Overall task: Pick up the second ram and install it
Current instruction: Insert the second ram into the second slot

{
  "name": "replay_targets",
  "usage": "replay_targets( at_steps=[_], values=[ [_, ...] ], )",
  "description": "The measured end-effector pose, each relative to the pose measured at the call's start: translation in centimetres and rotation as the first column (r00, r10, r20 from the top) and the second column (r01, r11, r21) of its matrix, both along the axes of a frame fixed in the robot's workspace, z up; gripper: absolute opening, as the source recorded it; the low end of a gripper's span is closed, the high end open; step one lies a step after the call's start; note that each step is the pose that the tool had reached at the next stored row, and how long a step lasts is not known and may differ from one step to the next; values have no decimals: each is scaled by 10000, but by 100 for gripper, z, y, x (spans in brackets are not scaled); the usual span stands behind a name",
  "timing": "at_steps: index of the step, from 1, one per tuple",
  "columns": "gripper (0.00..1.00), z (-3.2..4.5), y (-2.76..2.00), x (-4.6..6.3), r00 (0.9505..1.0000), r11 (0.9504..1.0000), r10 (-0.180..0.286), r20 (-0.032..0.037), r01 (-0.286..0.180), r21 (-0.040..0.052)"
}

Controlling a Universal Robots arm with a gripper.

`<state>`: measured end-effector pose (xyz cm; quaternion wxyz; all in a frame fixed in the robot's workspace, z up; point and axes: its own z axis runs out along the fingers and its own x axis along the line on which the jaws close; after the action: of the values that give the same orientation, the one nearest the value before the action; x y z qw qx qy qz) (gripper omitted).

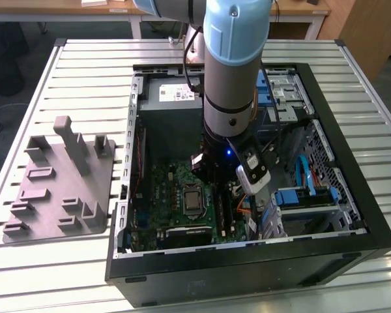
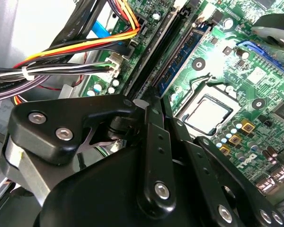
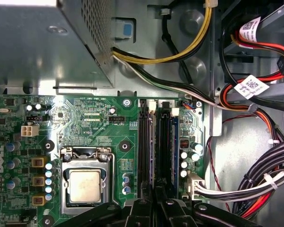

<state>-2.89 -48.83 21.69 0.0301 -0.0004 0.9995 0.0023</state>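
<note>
The open computer case (image 1: 352, 215) on the desk (image 1: 85, 59) holds the motherboard (image 3: 90, 123); the gripper (image 3: 156, 201) hangs over its memory slots (image 3: 158, 146), jaws narrow, their contents untellable.

The second ram, a thin, flat, narrow memory stick with a dark green-black board (image 3: 163, 146), stood on edge in both wrist views (image 2: 149, 66), so that it appeared mainly as a long dark strip. It ran along the bank of long slots on the green motherboard (image 3: 85, 113), upright and parallel to them, just beside the other similar memory stick (image 2: 180, 52) carrying a row of chips. Whether it was fully seated and latched in its slot could not be determined.
</note>
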Motion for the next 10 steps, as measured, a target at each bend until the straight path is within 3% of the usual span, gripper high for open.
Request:
replay_targets(
  at_steps=[10],
  values=[
    [14,1,-1,0,10000,10000,-92,-2,92,-5]
  ],
)
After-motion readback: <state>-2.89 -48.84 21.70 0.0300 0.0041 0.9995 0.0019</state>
